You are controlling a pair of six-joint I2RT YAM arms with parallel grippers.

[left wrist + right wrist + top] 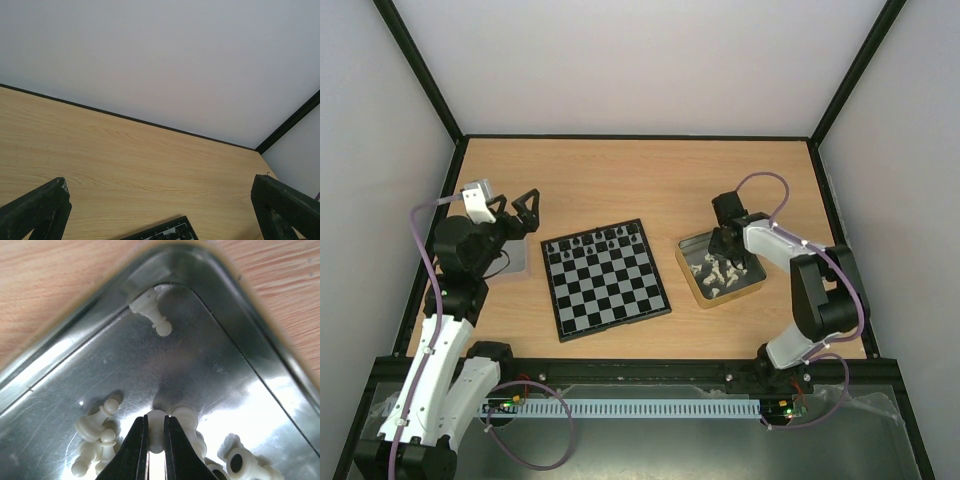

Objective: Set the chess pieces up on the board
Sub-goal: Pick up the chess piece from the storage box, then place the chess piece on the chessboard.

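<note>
While right pincer [156, 419] clamps a half-hidden white piece [156, 440], left pincer [160, 195] gaping, fingers cropped.

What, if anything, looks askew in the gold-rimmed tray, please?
The white pieces lie toppled in a loose heap; one lies alone in the tray's corner. The right gripper is shut on another.

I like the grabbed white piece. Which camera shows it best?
Right wrist view: the white piece shows close-up, pinched by the right gripper. Top view: too tiny to pick out; left wrist view misses it.
</note>
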